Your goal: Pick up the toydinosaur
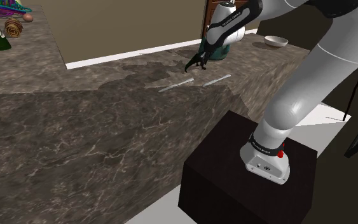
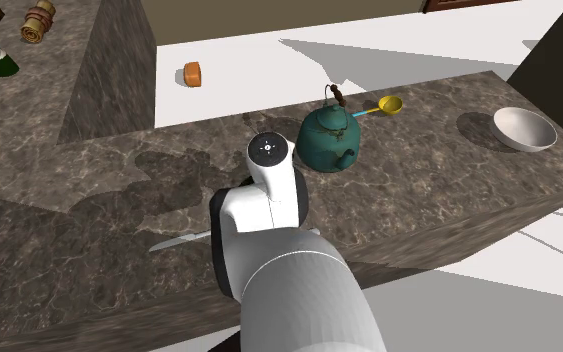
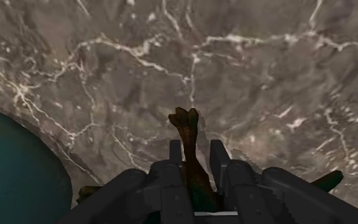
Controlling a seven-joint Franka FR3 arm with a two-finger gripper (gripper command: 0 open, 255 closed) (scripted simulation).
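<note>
My black two-finger gripper (image 3: 196, 149) is nearly closed, its fingers clasping a small dark brown toy dinosaur (image 3: 187, 124) between them. One clawed limb of the toy sticks out past the fingertips, over the dark veined marble counter (image 3: 266, 70). In the shoulder view the toy is around the counter's middle. A round teal kettle (image 1: 220, 53) is just beside it on that view's right, and a white bowl (image 1: 276, 41) sits farther right.

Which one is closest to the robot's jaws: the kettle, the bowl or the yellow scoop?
The teal kettle, right beside the jaws; the white bowl and yellow scoop sit farther along the counter.
</note>
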